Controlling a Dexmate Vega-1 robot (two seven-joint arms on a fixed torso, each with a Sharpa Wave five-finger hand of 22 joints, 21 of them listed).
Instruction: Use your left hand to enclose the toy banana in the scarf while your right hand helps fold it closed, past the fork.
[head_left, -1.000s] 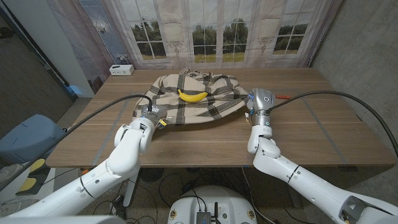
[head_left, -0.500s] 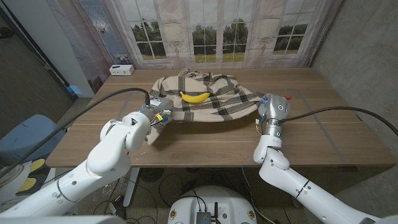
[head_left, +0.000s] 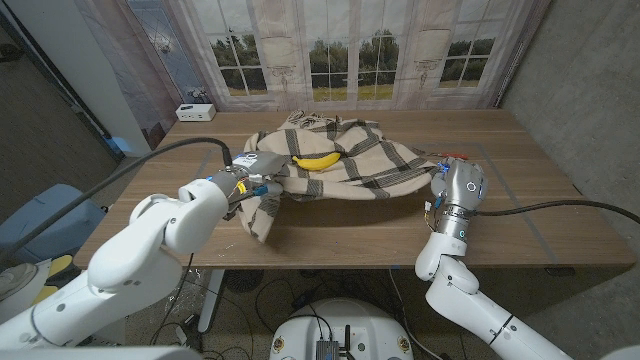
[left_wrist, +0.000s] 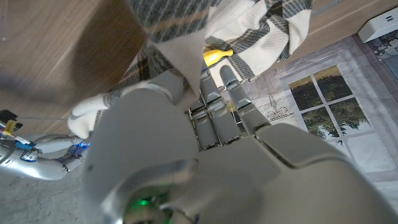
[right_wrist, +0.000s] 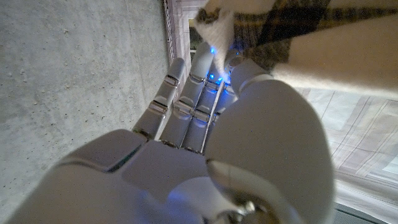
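Both scarf (head_left: 350, 165) edges lifted off table (head_left: 540, 215)

The yellow toy banana (head_left: 318, 160) lies curved in the middle of the cream plaid scarf (head_left: 370, 172), which is lifted at both ends and sags over the tabletop (head_left: 540, 215), one corner hanging down on the left.

We see the banana (head_left: 319, 160) on the scarf (head_left: 370, 170) mid-table, left hand (head_left: 245, 180) at its left edge, right hand (head_left: 452, 185) at its right, a small box (head_left: 195, 112) at the table's (head_left: 530, 200) far left corner.
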